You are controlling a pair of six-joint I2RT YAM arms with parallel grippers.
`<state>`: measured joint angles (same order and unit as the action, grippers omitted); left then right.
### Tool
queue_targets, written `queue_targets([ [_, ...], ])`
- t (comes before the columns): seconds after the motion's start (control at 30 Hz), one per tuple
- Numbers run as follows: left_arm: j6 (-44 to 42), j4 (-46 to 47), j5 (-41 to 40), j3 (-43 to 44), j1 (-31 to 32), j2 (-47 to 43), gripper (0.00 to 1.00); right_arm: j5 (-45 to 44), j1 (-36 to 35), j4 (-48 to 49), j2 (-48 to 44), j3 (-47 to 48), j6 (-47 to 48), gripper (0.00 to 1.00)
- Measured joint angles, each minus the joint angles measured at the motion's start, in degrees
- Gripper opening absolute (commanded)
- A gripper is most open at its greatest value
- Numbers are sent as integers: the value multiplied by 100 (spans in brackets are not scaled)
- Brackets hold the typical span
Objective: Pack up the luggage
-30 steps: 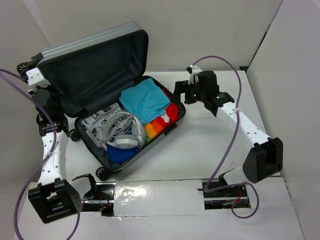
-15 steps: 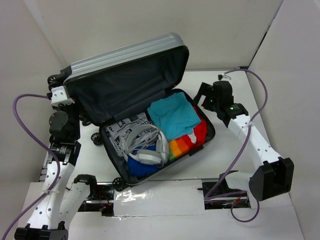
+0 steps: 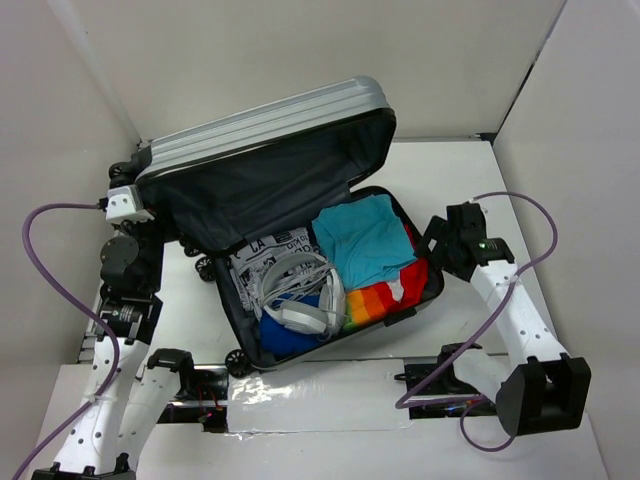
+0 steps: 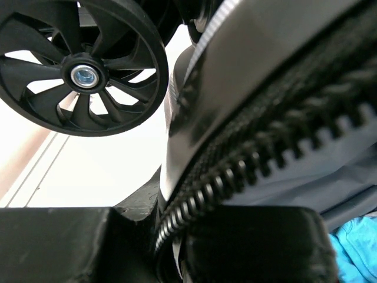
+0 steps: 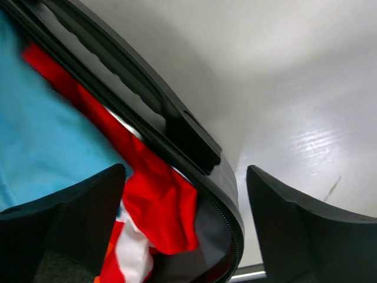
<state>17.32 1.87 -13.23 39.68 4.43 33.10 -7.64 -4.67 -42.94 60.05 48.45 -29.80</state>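
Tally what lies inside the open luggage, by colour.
Teal cloth: 1
Rainbow-striped cloth: 1
Dark blue cloth: 1
Black-and-white printed item: 1
White headphones: 1
Total in the luggage: 5

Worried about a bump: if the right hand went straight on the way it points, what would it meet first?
Probably the luggage rim, straight ahead of the open right hand, or the red garment just inside it; depth is unclear.
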Motion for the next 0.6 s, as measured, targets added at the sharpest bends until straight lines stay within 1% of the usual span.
queue_targets([
  [0.03,-2,2,11,0,0,0,0,44,39,-11,-24,-72,22,67],
  [0.1,-11,17,50,0,0,0,0,151,90,-11,-17,-243,90,45],
  [0.13,-37,37,87,0,-2,0,0,131,114,-4,-15,-345,103,26],
  [0.17,-48,61,118,0,-2,2,0,125,131,33,-15,-393,146,16],
  [0.2,-68,111,179,0,-9,9,0,98,195,90,-28,-420,271,0],
  [0.27,-87,229,295,0,-11,57,0,125,201,223,-70,-481,636,0],
  [0.37,-129,592,494,0,-35,275,0,116,192,514,-192,-693,671,0],
  [0.47,-205,964,568,26,-55,595,0,109,192,887,-291,-896,310,0],
  [0.6,-391,1104,533,313,-57,990,0,-146,44,1521,234,-754,-304,0],
])
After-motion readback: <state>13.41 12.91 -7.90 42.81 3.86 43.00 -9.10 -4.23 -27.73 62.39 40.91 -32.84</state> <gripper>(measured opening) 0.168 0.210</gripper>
